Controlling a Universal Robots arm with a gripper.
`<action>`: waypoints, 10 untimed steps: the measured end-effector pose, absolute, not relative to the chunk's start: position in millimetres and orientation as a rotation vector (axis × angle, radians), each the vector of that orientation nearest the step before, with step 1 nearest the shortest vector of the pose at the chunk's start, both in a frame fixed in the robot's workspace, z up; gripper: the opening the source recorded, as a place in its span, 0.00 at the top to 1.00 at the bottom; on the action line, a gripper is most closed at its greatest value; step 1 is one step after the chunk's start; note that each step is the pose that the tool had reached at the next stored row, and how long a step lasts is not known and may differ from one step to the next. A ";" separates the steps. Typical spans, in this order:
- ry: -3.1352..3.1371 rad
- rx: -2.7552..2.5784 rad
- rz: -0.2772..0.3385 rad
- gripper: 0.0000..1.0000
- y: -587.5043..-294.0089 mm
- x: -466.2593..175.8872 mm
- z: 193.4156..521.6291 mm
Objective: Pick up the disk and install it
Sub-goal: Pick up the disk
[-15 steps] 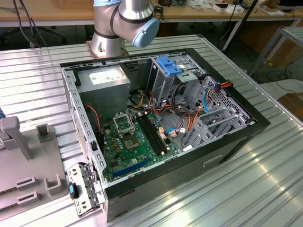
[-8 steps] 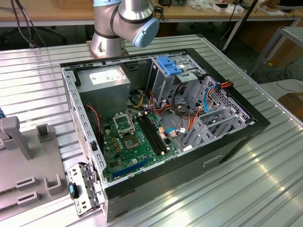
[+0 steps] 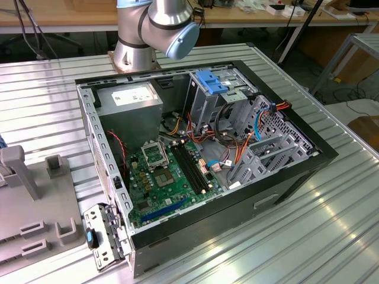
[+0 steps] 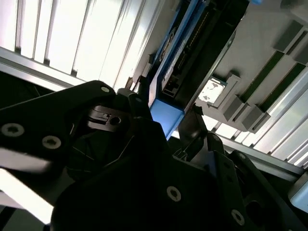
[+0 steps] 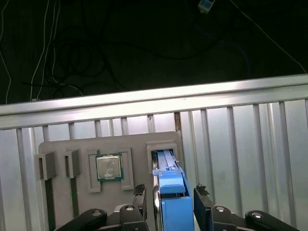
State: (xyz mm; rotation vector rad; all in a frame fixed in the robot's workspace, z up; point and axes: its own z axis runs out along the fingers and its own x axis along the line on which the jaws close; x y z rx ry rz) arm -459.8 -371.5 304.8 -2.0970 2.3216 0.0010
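The disk point(image 5: 169, 163) stands on edge in a slot of a grey fixture plate point(image 5: 62, 147), its light-blue carrier end facing the camera in both wrist views. My gripper point(image 5: 171, 195) is down over it, with one black finger point(image 5: 140, 195) on one side and the other finger point(image 5: 202, 199) on the opposite side, not yet closed on the carrier. The second wrist view shows the same pose from below: the gripper point(image 4: 165, 109) straddles the blue end of the disk point(image 4: 166, 124), whose body still reaches into the slot.
A processor chip point(image 5: 109, 167) lies in a recess of the plate beside the disk. In the exterior view the open computer case point(image 3: 89, 136) lies on the slatted metal table, with a drive cage under a blue bracket point(image 3: 214, 80), and the arm's base point(image 3: 139, 41) behind it.
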 end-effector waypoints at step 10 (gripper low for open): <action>2.317 -2.102 0.001 0.62 -371.5 -460.1 304.1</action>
